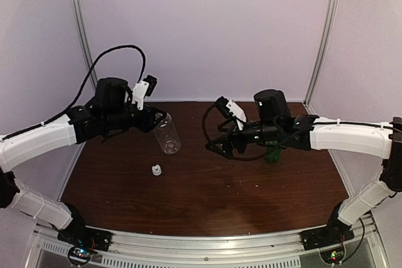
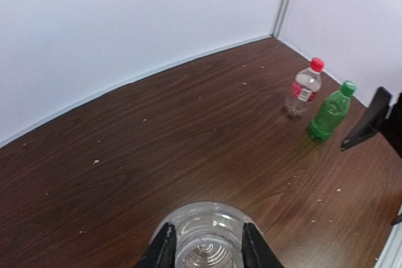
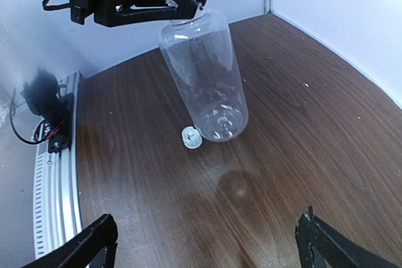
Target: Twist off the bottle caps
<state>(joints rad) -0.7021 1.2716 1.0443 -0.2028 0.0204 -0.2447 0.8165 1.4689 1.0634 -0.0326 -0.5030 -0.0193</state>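
Three small plastic bottles and three round screw caps are in view. One cap is off and two are on.

The clear bottle [image 3: 204, 73] is smooth, see-through and unlabelled. The left gripper [image 1: 157, 122] is clamped on its neck end with two black fingers [image 2: 164, 246], one on each side. The bottle hangs tilted, with its rounded base lower and pointing toward the right gripper. Its mouth is uncapped.

The white cap [image 3: 191, 137] lies alone on the table [image 1: 207, 199]. It is ridged and slightly tall. It sits just beside the bottle's base, below the left gripper and on the side nearer the arm bases.

The right gripper [image 3: 206, 221] faces the clear bottle, well apart from it. Its two black fingers are spread wide and hold nothing.

Behind the right gripper, near the far right corner, the other two bottles stand upright close together. The green bottle [image 2: 330, 112] is dark translucent plastic with a green cap [image 2: 347, 87] screwed on. In the top view the right arm hides most of it. The red-label bottle [image 2: 306, 86] is clear and about as tall, with a red cap [image 2: 317, 64] on top. It stands just beyond the green one, further from the right gripper.

The table is dark brown with a wood grain, dotted with pale specks.
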